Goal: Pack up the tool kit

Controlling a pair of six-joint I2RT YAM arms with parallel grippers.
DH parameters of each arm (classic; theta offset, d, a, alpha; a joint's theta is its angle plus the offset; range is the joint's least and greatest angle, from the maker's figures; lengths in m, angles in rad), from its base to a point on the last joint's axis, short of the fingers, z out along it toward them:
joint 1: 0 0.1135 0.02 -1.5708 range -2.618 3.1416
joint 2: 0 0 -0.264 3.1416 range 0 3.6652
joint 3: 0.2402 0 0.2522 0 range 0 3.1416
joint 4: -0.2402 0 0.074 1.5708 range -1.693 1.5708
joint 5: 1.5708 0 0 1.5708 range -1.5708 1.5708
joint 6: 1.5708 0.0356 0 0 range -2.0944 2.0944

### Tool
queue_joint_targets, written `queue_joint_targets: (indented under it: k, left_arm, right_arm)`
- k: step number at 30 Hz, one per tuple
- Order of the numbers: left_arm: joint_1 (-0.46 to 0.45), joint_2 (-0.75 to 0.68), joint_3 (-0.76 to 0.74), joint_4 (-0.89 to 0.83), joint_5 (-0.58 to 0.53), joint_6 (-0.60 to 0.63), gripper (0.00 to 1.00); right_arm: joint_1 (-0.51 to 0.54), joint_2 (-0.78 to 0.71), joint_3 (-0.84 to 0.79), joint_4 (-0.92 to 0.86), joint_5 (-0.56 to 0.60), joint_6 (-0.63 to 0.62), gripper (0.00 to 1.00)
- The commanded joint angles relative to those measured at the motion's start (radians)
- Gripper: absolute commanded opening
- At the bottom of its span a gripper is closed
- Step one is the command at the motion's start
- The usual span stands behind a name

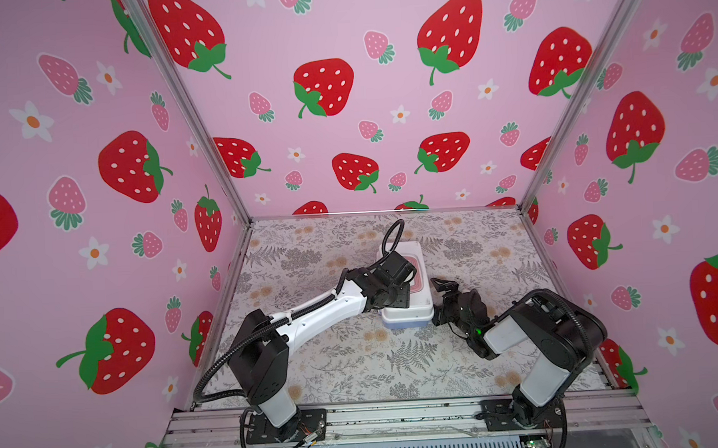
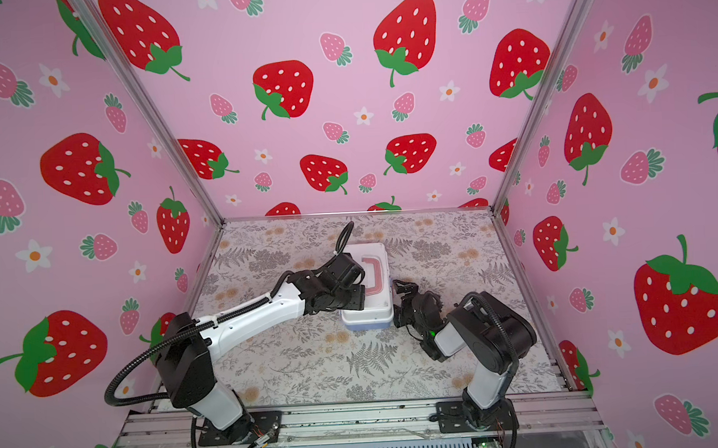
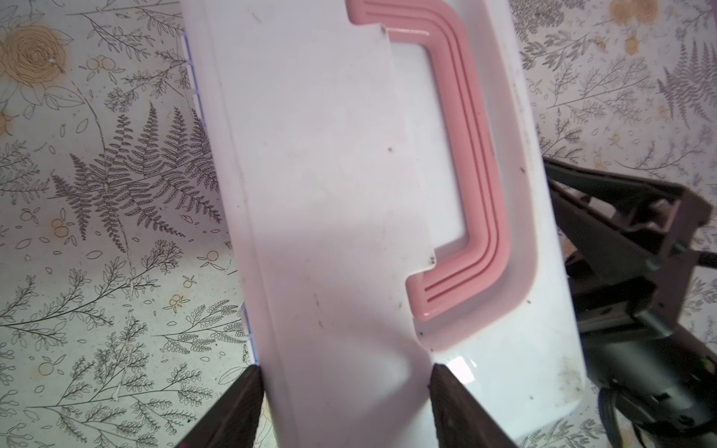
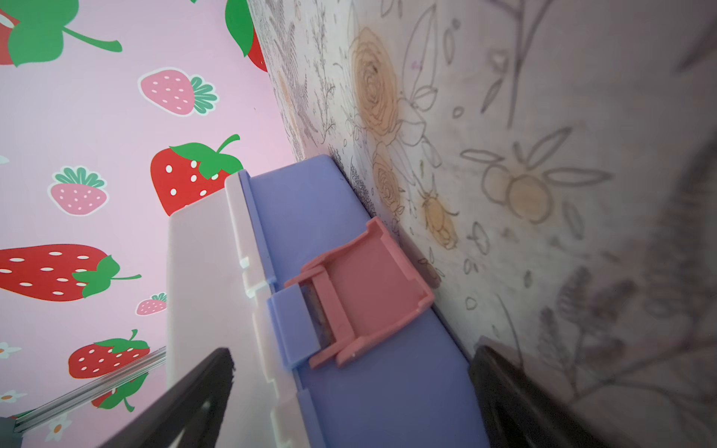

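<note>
1. My tool kit [image 1: 421,301] stands closed on the floral worktop [image 1: 355,358]. It is about midway between the left and right edges and somewhat nearer the back edge. The shut lid [image 2: 379,305] hides whatever is inside.
2. In both top views my left arm [image 1: 327,309] crosses the kit's left side. It covers part of the lid and of the pink handle [image 2: 381,274] and hides my left tool's fingers.
3. In the left wrist view, my left tool [image 3: 345,370] is partway open over the lid. One fingertip is at the long edge away from the handle, the other on top near the handle's end. I cannot tell whether the tips touch the lid or grip any part of it.
4. My right tool [image 1: 437,300] sits just beside the kit's right side, spread wide and empty.
5. In the right wrist view, the pink latch [image 4: 364,294] lies against the blue base [image 4: 318,217], below the lid seam. The frame cuts off both fingers.
</note>
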Motion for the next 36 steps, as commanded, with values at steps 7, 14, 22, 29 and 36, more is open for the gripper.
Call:
queue_joint_targets:
  k: [7,14,22,29,36]
  left_arm:
    - [-0.01,0.004,-0.029,0.002,0.046,-0.013,0.7]
    - [-0.01,0.01,-0.052,0.008,0.047,-0.016,0.7]
    - [-0.01,0.035,-0.07,0.011,0.053,-0.025,0.7]
    - [-0.01,0.045,-0.069,0.007,0.053,-0.028,0.7]
    - [-0.01,0.064,-0.056,-0.002,0.054,-0.03,0.69]
  right_arm:
    - [-0.006,0.155,0.093,-0.005,-0.039,0.106,0.99]
    - [-0.052,0.161,0.09,0.077,-0.036,0.057,0.99]
    - [-0.129,0.105,0.134,0.13,-0.162,-0.154,0.99]
    - [-0.148,0.105,0.128,0.205,-0.21,-0.196,0.91]
    - [-0.159,0.153,0.12,0.347,-0.252,-0.187,0.8]
